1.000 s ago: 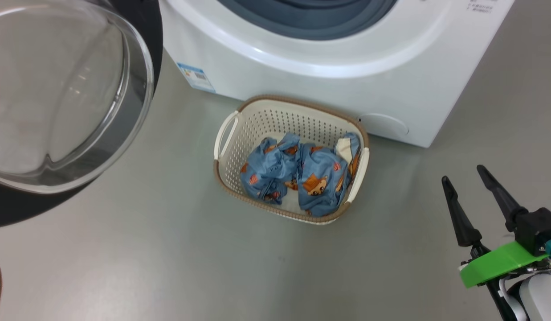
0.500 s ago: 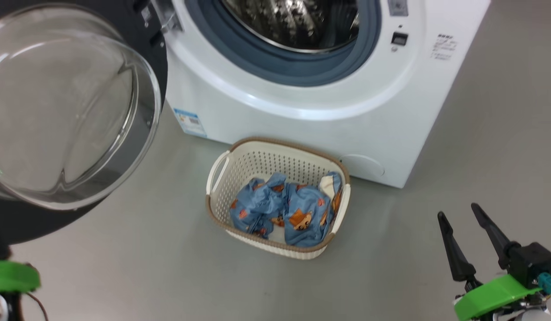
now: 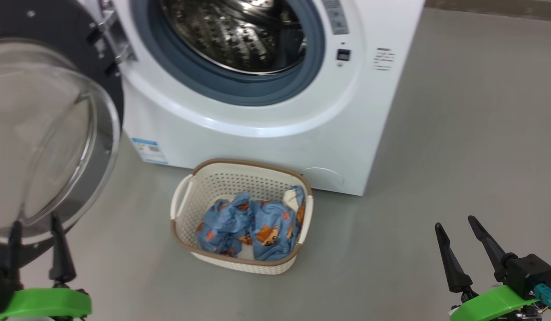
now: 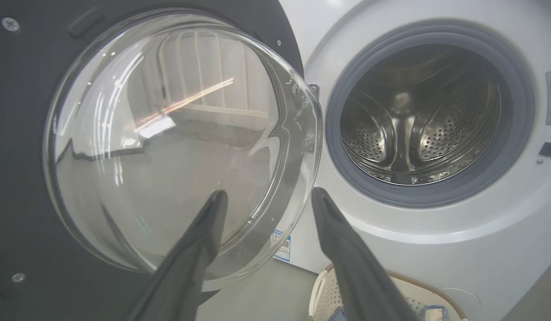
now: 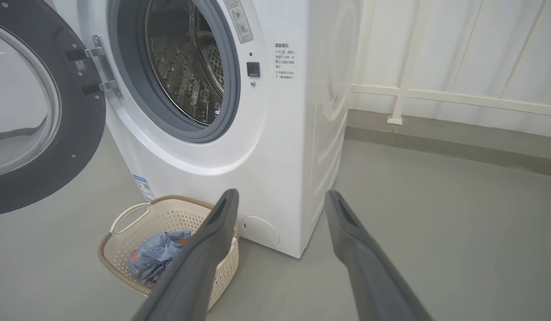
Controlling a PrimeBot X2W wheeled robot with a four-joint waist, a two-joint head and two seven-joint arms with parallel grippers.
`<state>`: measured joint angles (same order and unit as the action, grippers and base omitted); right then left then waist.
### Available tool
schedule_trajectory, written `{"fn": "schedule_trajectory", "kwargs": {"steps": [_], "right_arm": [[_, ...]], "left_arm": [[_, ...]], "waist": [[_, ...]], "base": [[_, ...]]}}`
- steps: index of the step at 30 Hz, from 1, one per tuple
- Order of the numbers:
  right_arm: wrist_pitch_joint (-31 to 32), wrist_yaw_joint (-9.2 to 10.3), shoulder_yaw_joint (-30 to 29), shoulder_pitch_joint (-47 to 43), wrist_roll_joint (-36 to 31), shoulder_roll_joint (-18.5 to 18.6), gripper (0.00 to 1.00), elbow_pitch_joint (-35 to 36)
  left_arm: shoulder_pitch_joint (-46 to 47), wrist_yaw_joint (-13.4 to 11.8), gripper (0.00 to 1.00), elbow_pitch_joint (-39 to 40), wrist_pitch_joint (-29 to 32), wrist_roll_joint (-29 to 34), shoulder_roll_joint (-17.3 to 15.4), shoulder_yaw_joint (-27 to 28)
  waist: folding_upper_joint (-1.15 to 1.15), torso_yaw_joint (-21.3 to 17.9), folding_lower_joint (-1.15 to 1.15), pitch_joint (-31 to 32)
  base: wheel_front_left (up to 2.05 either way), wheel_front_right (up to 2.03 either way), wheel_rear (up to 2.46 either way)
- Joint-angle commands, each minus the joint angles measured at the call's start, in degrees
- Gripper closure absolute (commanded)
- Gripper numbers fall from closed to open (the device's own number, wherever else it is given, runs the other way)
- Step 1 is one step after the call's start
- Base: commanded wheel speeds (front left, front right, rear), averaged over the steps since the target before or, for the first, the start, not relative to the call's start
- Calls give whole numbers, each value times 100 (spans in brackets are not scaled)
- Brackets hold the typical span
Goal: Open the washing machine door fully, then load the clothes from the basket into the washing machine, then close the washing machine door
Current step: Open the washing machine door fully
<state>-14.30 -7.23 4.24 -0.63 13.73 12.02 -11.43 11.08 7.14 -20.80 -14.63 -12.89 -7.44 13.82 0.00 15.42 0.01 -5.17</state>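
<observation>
The washing machine (image 3: 275,142) stands with its top cut off and its drum showing. The washing machine door (image 3: 52,133) hangs wide open, its far edge out of sight. Just before the machine sits the basket (image 3: 181,223), with the clothes (image 3: 257,227) bunched inside. The left gripper (image 3: 34,220) and right gripper (image 3: 454,223) hover low, fingers spread and empty.
</observation>
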Motion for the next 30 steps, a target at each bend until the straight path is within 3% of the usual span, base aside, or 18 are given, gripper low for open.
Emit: {"fn": "schedule_trajectory", "kwargs": {"steps": [1,18,30], "right_arm": [[-70,-25,82,14,0,65,0,144],[-70,-25,4,-117,-3,-19,0,149],[-70,-25,-35,-160,17,-52,0,177]], "left_arm": [[6,21,0,182,-37,75,-143,120],[-364,34,0,309,-37,-305,-135,-623],[-465,35,0,436,-37,-357,-200,-835]], "waist": [[0,-265,-1,68],[0,-1346,-1,229],[0,-1610,-1,213]], "base": [[0,0,0],[0,0,0],[0,0,0]]}}
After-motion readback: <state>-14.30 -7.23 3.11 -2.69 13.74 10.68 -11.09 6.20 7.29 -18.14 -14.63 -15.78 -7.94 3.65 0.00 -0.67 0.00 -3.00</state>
